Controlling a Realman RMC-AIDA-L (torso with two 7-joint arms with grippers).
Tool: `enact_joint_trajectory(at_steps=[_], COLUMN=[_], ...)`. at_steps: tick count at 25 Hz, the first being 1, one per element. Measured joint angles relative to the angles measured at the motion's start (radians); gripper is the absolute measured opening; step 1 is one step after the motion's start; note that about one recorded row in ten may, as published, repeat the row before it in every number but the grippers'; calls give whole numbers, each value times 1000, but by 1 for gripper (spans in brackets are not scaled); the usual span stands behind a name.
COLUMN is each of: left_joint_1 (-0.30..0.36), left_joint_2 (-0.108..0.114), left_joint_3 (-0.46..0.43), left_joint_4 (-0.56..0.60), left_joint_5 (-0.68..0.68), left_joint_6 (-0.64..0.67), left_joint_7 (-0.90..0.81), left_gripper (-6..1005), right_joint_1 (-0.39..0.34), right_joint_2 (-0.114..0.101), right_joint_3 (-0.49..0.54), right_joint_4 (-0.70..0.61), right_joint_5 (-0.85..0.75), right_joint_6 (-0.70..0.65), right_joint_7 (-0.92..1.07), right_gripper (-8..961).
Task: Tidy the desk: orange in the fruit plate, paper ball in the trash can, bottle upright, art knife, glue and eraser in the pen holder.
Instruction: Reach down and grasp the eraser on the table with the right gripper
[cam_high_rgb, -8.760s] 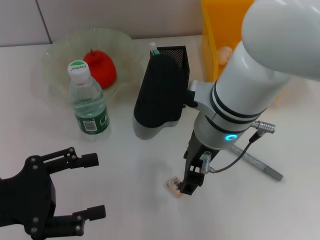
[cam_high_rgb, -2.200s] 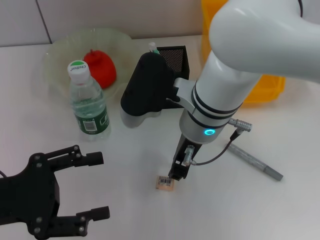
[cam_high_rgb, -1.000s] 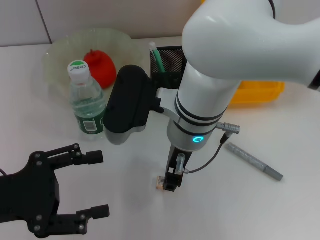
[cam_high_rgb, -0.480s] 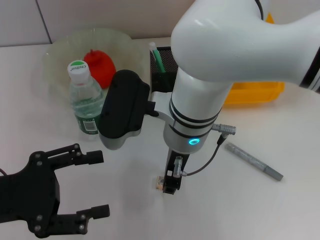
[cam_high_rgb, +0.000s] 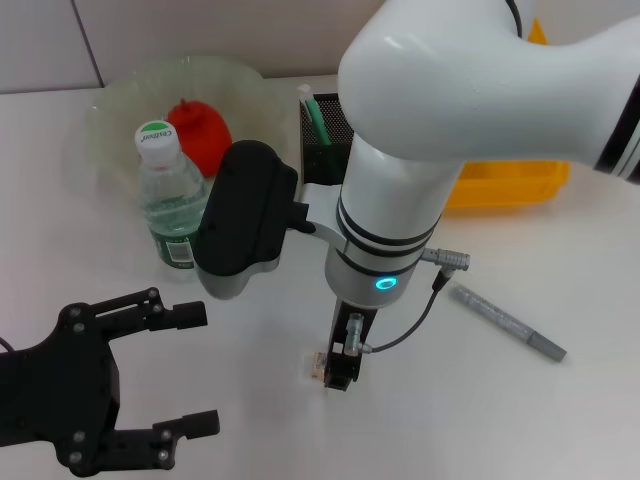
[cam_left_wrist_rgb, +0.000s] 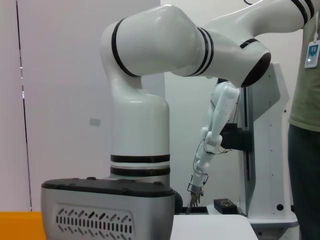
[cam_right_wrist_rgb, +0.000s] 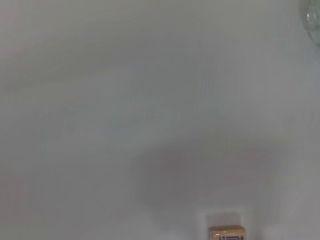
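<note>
My right gripper (cam_high_rgb: 340, 368) is down at the table, touching the small tan eraser (cam_high_rgb: 315, 366), which lies flat on its left side; the right wrist view shows the eraser (cam_right_wrist_rgb: 227, 233) at the picture's edge. The grey art knife (cam_high_rgb: 510, 323) lies on the table to the right. The bottle (cam_high_rgb: 178, 200) stands upright before the fruit plate (cam_high_rgb: 120, 95), which holds the red-orange fruit (cam_high_rgb: 198, 132). A green-and-white glue stick (cam_high_rgb: 312, 110) stands in the black mesh pen holder (cam_high_rgb: 335, 120). My left gripper (cam_high_rgb: 185, 370) hovers open at the front left. The paper ball is out of view.
The yellow trash can (cam_high_rgb: 505, 180) stands at the back right, mostly behind my right arm. The right arm's black-and-grey wrist housing (cam_high_rgb: 245, 220) hangs close beside the bottle. The left wrist view shows that arm, parts of the trash can and table, and the room beyond.
The right arm has swung left over the table, and the eraser has slid left with the gripper. The left arm has barely moved.
</note>
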Motion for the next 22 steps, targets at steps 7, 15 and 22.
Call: enact_joint_trajectory(at_steps=[7,15,22], left_joint_1=[0,0,0], left_joint_2=[0,-2,-5], left_joint_3=[1,6,6], left_joint_4=[-1,3,-1], left_joint_5=[0,0,0], left_joint_6=[0,0,0], left_joint_7=[1,2,8], left_gripper=[801,801,801], right_joint_1=[1,21,22], right_joint_2=[0,0,0], right_joint_3=[-6,-26,-27], right_joint_4=[15,37,40], right_joint_5=[7,24,24], right_joint_6=[5,7,7], right_joint_7=[0,0,1], right_gripper=[470,470,471])
